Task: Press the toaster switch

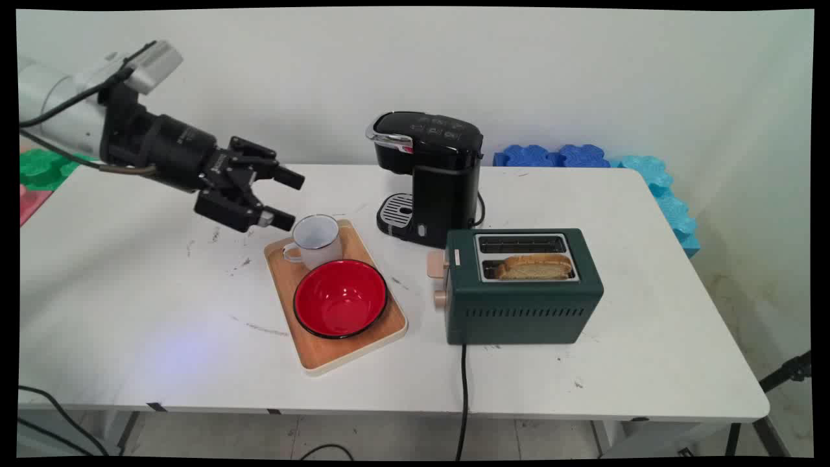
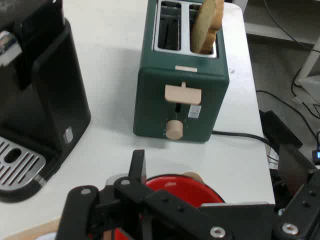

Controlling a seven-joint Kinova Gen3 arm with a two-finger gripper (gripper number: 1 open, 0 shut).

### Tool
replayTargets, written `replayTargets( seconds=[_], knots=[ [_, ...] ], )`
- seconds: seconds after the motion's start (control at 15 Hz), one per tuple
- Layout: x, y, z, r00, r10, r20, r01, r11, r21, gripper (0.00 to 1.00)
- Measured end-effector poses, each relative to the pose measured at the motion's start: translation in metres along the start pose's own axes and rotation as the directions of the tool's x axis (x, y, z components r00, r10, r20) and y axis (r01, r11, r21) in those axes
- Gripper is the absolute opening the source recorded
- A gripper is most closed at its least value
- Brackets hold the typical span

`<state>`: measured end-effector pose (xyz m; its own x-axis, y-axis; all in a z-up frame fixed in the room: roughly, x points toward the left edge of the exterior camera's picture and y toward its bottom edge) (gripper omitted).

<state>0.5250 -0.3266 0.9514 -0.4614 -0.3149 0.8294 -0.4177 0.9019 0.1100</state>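
Pincer (image 1: pixel 275 198), fingers spread apart and empty, left of centre, beside white mug (image 1: pixel 316 240) sharing wooden tray (image 1: pixel 343 353) with red bowl (image 1: pixel 340 298); toaster (image 1: pixel 522 295) right, on desk (image 1: pixel 130 292).

we see a white rounded arm link (image 1: pixel 48 104) leading into a black cylindrical wrist (image 1: pixel 162 146), with a pale grey boxy module (image 1: pixel 152 65) mounted on top. black cables (image 1: pixel 71 100) trail along the link. up front, a black two-finger gripper (image 1: pixel 285 198) with chunky bar linkage (image 2: pixel 150 205), dotted with small silver screws (image 2: pixel 217 231).
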Motion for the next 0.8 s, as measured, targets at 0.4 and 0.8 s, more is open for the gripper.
replayTargets(
  seconds=[0.4,0.8],
  knots=[
    [0.041,0.008,0.032,1.0,0.01,0.013,-0.01,0.999,0.038,1.0],
    [0.077,0.02,0.088,0.995,0.055,0.081,-0.06,0.996,0.06,1.0]
  ],
)
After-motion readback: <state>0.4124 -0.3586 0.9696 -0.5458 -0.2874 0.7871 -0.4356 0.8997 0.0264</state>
